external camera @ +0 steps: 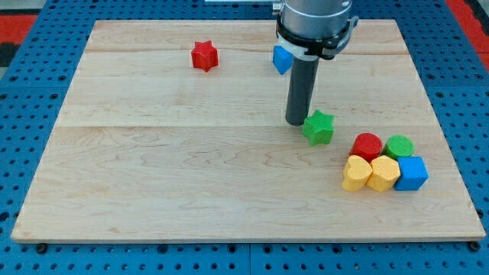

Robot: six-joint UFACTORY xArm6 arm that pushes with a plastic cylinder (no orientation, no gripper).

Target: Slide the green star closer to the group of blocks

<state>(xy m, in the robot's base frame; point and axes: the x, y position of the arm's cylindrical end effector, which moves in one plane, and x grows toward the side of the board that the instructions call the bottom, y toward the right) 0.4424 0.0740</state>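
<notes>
The green star (318, 127) lies on the wooden board (191, 168), right of centre and a short way up-left of the group. The group at the view's lower right holds a red cylinder (368, 145), a green cylinder (399, 146), two yellow blocks (356, 173) (383, 173) and a blue cube (412, 173). My tip (296, 122) rests on the board just left of the green star, touching or nearly touching its upper left side. The rod rises from there toward the view's top.
A red star (204, 56) sits near the board's top, left of centre. A blue block (281, 59) near the top is partly hidden behind the arm's body (315, 23). A blue pegboard surface surrounds the board.
</notes>
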